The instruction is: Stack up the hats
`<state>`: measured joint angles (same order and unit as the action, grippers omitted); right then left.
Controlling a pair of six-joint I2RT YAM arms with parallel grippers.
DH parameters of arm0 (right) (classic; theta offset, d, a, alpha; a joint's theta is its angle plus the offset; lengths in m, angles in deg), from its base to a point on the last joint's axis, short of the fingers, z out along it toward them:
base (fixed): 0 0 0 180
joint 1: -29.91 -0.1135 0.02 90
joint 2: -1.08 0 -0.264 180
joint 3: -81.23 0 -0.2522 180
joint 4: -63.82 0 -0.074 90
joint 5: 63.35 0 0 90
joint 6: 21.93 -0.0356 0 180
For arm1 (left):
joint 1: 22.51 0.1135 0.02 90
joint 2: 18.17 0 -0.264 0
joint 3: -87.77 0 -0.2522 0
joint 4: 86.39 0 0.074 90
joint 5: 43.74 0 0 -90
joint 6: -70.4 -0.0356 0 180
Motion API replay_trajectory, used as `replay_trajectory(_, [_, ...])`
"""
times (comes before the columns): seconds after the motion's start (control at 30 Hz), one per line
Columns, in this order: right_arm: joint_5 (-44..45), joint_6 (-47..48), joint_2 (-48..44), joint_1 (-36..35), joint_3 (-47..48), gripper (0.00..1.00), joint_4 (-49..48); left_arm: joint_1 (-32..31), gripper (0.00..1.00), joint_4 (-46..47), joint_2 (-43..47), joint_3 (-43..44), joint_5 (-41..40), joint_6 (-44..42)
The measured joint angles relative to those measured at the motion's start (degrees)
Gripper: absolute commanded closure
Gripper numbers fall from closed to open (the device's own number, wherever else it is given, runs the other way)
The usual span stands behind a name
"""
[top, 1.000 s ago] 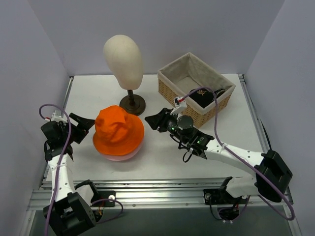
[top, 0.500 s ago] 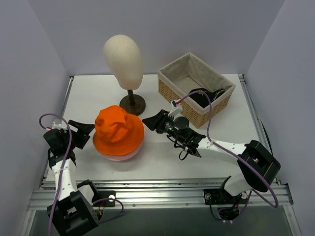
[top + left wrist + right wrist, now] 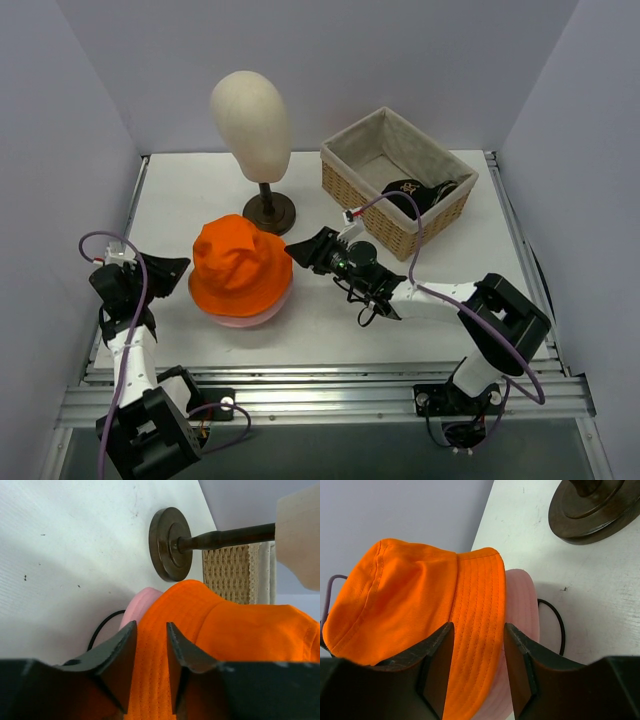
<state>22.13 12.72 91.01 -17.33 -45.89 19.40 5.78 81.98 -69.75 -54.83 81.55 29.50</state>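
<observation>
the pink bucket hat (image 3: 247, 319) is almost wholly hidden under the orange bucket hat (image 3: 240, 265); only a thin rim peeps out at the near side; the black cap (image 3: 408, 192) sits partly sunk in the wicker basket (image 3: 345, 178), its gold emblem hard to read; a thin black loop (image 3: 556, 625) lies on the table beside the pink rim, and i cannot tell what it belongs to; both wrist views are cut off low down by their own dark fingers

the orange hat sits left of the table's middle, nearer the near edge, stacked on the pink one; the left gripper (image 3: 172, 268) is at its left side, fingertips right at the brim; its jaws stand close together with a slim gap and orange cloth shows through it; whether cloth is pinched i cannot tell; the right gripper (image 3: 300, 253) is at the hat's right side, jaws apart, the stitched orange brim showing in the gap, nothing clamped

the table (image 3: 460, 260) is white and faintly scuffed; the cream mannequin head (image 3: 250, 120) stands on a dark round stand (image 3: 268, 212) toward the far edge, just beyond the hats; the basket is at the far right corner; pale lilac walls (image 3: 420, 60) close in on three sides; a metal rail (image 3: 320, 398) runs along the near edge
</observation>
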Motion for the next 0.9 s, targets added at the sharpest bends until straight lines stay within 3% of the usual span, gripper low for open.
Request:
replay_trajectory(0.17, [0.0, -0.3, 0.0, 0.0, -0.4, 0.57, -1.4, 0.0, 0.79, 1.3, 0.0, -0.9, 0.2, 0.1])
replay_trajectory(0.37, [0.1, -0.6, 0.2, 0.0, -1.2, 0.56, -1.8, 0.0, 0.82, 2.0, 0.0, -1.7, 0.2, 0.2])
replay_trajectory(0.47, [0.1, -0.8, 1.2, 0.0, -1.3, 0.55, -2.5, 0.0, 0.56, 1.9, 0.3, -1.7, 0.2, 0.0])
replay_trajectory(0.63, [0.1, -1.1, 2.6, -0.1, -2.1, 0.55, -3.4, 0.0, 0.40, 0.0, 1.7, -1.7, -0.6, -0.3])
replay_trajectory(0.9, [0.0, -1.7, 3.7, -0.2, -2.1, 0.55, -5.3, 0.0, 0.29, -2.2, 3.0, -1.7, -2.4, -0.6])
